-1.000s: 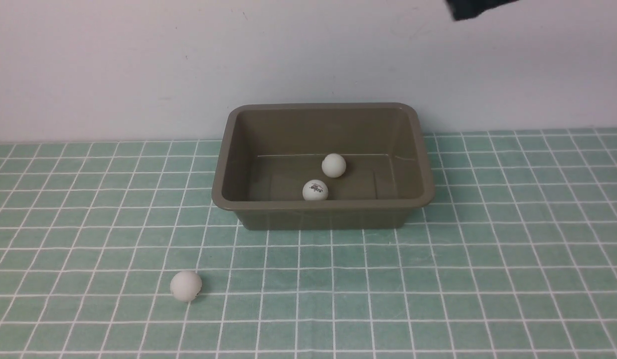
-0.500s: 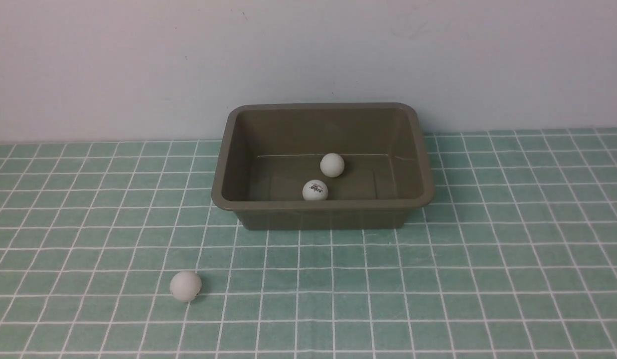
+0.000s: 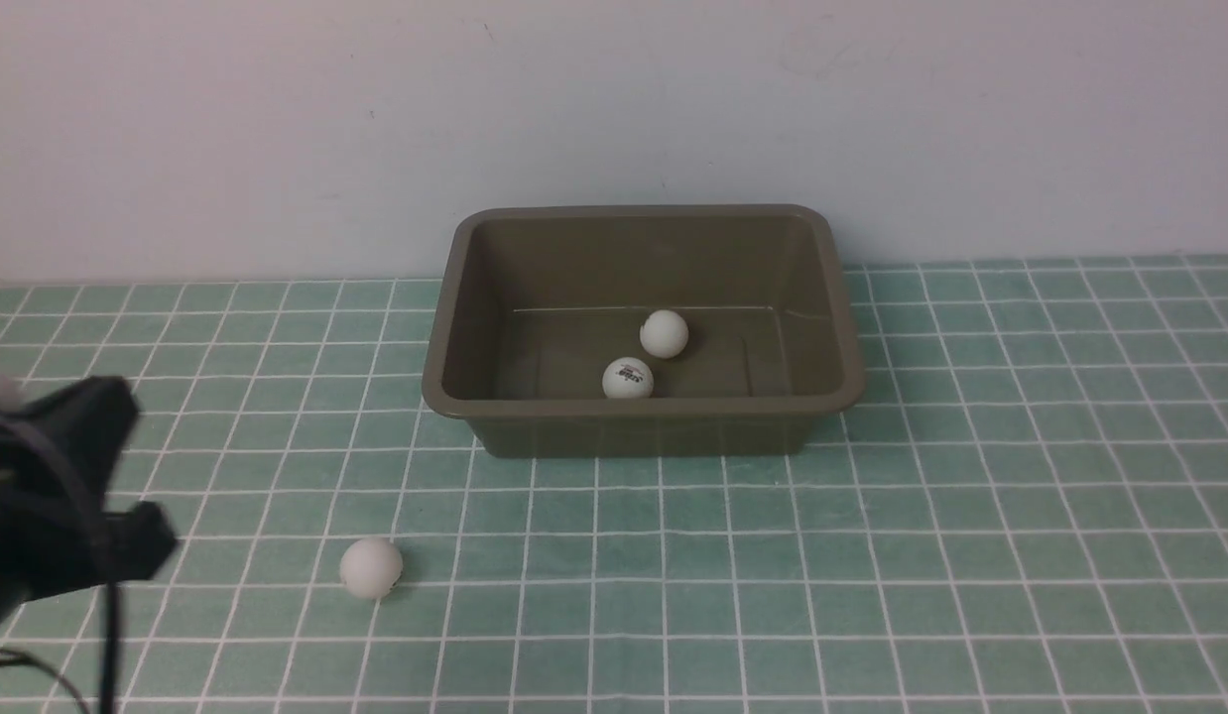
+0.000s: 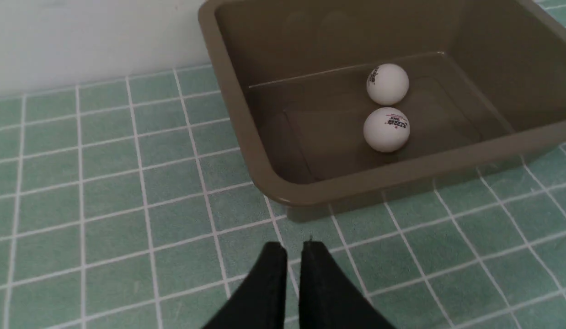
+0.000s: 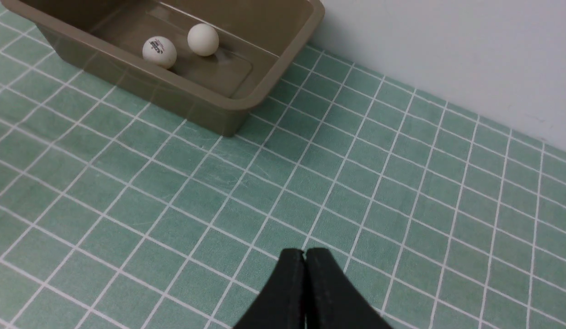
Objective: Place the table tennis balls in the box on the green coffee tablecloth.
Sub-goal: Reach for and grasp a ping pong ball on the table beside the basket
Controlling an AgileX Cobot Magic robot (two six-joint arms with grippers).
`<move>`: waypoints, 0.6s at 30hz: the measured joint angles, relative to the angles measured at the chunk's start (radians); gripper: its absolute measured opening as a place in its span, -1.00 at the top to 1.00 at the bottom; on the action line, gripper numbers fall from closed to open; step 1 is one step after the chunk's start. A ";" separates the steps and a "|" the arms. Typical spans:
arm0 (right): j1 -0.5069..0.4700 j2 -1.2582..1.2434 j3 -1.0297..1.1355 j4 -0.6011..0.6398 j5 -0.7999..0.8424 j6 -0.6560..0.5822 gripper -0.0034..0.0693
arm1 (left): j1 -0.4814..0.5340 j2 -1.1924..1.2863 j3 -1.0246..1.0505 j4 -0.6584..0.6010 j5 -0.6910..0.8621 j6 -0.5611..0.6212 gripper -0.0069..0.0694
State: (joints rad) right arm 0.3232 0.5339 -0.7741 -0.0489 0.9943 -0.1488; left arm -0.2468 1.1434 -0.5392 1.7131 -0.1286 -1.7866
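The olive-brown box (image 3: 642, 409) stands on the green tablecloth (image 3: 921, 555) near the back wall. Two table tennis balls lie inside it: both with a dark logo (image 3: 627, 378). A third ball (image 3: 370, 567) lies on the cloth in front of the box, to its left. My left arm (image 3: 59, 486) shows blurred at the left edge, left of that ball. My left gripper (image 4: 292, 249) is shut and empty, over the cloth to the front left of the box (image 4: 232, 91). My right gripper (image 5: 305, 252) is shut and empty, over bare cloth, well off from the box (image 5: 127, 73).
A plain white wall (image 3: 277, 129) rises right behind the box. The cloth reaches to both sides and to the front. Both balls in the box show in the left wrist view (image 4: 387, 84) and the right wrist view (image 5: 159, 51).
The right arm's dark tip left the top right of the front view. The left arm has come in at the left edge. The far ball in the box shifted slightly.
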 joint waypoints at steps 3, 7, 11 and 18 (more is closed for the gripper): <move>0.000 0.000 0.000 0.000 0.023 0.015 0.94 | 0.000 0.094 -0.067 0.025 -0.005 -0.069 0.72; 0.000 0.000 0.000 0.000 0.046 0.026 0.94 | 0.000 0.160 -0.109 0.032 -0.002 -0.004 0.62; 0.000 0.000 0.000 0.000 0.048 0.026 0.94 | -0.001 0.161 -0.114 0.033 0.076 0.111 0.54; 0.000 0.000 0.000 0.000 0.042 0.028 0.94 | -0.002 0.084 -0.114 -0.023 0.320 -0.027 0.52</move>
State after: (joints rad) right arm 0.3232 0.5339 -0.7741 -0.0489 1.0363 -0.1212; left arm -0.2487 1.2277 -0.6528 1.6903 0.1917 -1.8133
